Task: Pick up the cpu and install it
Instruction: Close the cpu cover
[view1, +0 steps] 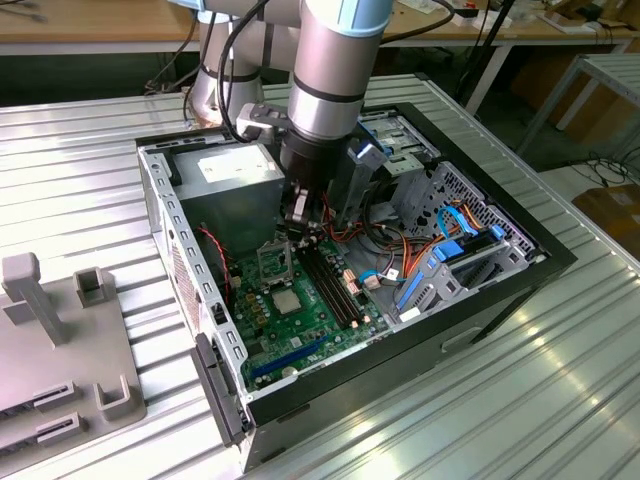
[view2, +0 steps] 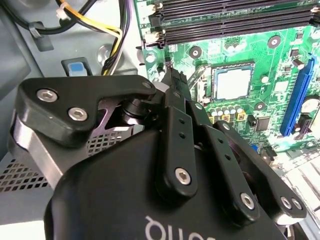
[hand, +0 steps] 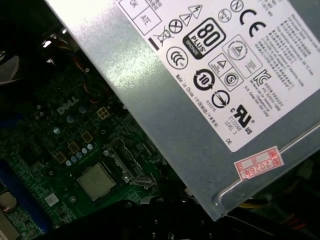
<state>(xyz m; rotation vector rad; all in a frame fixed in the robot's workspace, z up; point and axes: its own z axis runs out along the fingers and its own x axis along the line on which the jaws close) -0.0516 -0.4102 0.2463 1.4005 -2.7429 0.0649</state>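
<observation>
Gripper (view1: 298, 222) hangs inside the open computer case (view1: 160, 215), low over the green board (view1: 310, 310) and just beside the grey power box (view1: 240, 180). In the second wrist view its black fingers (view2: 175, 92) come together at the tip with no gap to be seen between them and nothing held there; the exterior view is too far off to confirm this.

The chip (view1: 284, 301) lies flat in its socket on the board, apart from the gripper and untouched. In the exterior view it sits below the fingertips, toward the case's near edge, with the raised socket frame (view1: 273, 262) standing between it and the gripper. In the second wrist view the chip (view2: 233, 83) appears just past the fingertips and a little off to one side, its dull metal top ringed by a dark border, next to a blue slot (view2: 295, 100) and the long black memory slots (view2: 235, 22).

The first wrist view gives what the other two do not: the labelled side of the power box (hand: 200, 100) close up, and beneath it the chip (hand: 95, 181) with the opened metal latch (hand: 125, 165) lying beside it. The exterior view alone shows the whole case resting on a ribbed metal table (view1: 90, 180), with bundled cables (view1: 440, 250) and a drive cage beyond the gripper.
</observation>
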